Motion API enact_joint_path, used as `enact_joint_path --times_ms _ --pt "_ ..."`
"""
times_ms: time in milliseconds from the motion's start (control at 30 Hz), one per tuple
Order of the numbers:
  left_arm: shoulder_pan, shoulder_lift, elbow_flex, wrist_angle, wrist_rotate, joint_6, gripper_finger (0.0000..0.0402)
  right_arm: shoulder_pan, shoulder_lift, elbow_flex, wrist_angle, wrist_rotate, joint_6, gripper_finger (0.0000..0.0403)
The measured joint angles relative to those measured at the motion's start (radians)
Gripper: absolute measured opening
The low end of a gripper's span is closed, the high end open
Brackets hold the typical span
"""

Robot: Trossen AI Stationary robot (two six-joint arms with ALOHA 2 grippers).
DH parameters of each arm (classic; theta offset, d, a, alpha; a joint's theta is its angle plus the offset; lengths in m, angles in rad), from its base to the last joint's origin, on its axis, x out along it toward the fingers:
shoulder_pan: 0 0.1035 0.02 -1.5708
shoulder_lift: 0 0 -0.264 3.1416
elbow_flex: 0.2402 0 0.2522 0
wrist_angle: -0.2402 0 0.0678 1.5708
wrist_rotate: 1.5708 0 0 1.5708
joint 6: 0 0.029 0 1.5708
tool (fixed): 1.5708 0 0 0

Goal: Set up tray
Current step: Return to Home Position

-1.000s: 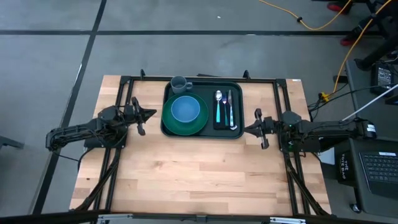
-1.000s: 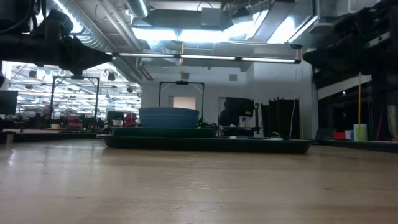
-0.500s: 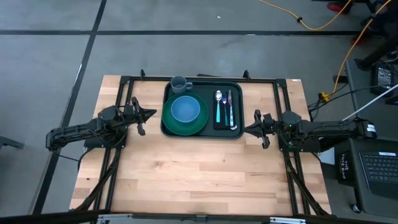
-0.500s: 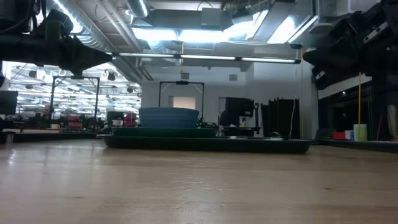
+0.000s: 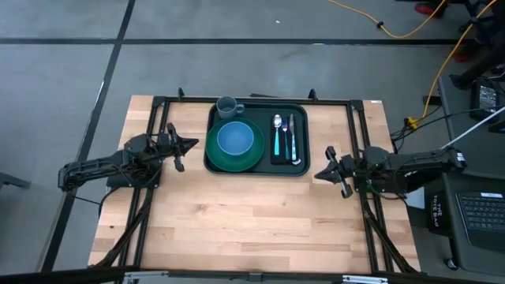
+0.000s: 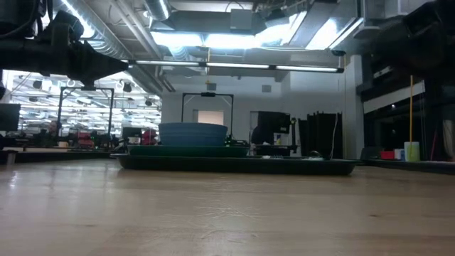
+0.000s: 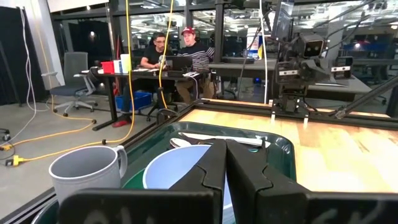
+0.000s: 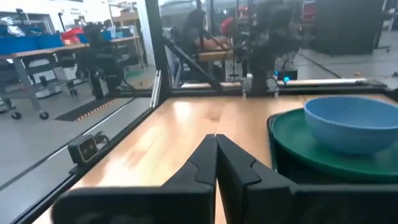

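- Placement, high view: the tray (image 5: 260, 172) lies at the middle of the table (image 5: 237, 221), toward its far edge. It carries a green plate (image 5: 234, 165) with a blue bowl (image 5: 235, 138) on it, a grey mug (image 5: 227, 106) at the far left corner, and a black napkin (image 5: 301, 126) at the right bearing three pieces of cutlery (image 5: 284, 138) side by side.
- Grippers, high view: the left gripper (image 5: 192, 143) sits just left of the tray, clear of it. The right gripper (image 5: 317, 174) sits off the tray's near right corner, also clear.
- Low view: the tray (image 6: 234, 166) rests flat on the table, the bowl (image 6: 192, 133) rising above its rim. The left gripper's tip can be made out at the upper left.
- Left wrist view: the fingers (image 7: 208, 162) are pressed together with nothing between them. Mug (image 7: 84, 174), bowl (image 7: 177, 168) and tray rim (image 7: 280, 146) lie beyond; people (image 7: 177, 53) sit at a desk in the room.
- Right wrist view: the fingers (image 8: 205, 155) are likewise closed and empty. Bowl (image 8: 351, 121) and plate (image 8: 298, 140) show to one side.
- Assessment: the setting appears complete.
- Handling: the tray is judged stiff, smooth and light in itself, but heavier as loaded. The contents sit loose and could slide or tip if it tilts. The raised rim at the two short ends is the likely hold, one gripper at each end, with the tray kept level.
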Motion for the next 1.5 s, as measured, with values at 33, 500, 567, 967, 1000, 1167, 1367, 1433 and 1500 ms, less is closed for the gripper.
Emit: enact_joint_path --times_ms 33,500,567,967,1000,1167,1367,1433,1500 --pt "0.000 0.000 0.000 0.000 0.000 0.000 0.0008 0.010 -0.022 0.000 -0.016 0.011 0.000 0.0008" --pt "0.000 0.000 0.000 0.000 0.000 0.000 0.0007 0.051 -0.242 0.000 -0.193 0.038 -0.107 0.0008" --pt "0.000 0.002 0.000 0.000 0.000 -0.001 0.0006 0.051 -0.228 0.002 -0.189 0.037 -0.121 0.0008" --pt "0.000 0.002 0.000 0.000 0.010 0.000 0.0006 0.051 -0.223 0.000 -0.205 0.037 -0.123 0.0008" --pt "0.000 0.002 0.000 0.000 0.010 0.000 0.0007 0.051 -0.223 0.000 -0.205 0.037 -0.123 0.0008" --pt "0.000 0.002 0.000 0.000 0.011 0.000 0.0007 0.051 -0.223 0.000 -0.205 0.036 -0.123 0.0008" --pt "0.000 0.002 0.000 0.000 0.011 0.000 0.0007 0.051 -0.223 0.000 -0.205 0.035 -0.123 0.0008" --pt "0.000 0.002 0.000 0.000 0.011 0.000 0.0008 0.051 -0.223 0.000 -0.205 0.034 -0.123 0.0008" --pt "0.000 0.002 0.000 0.000 0.011 0.000 0.0007 0.051 -0.223 0.000 -0.205 0.034 -0.123 0.0008"
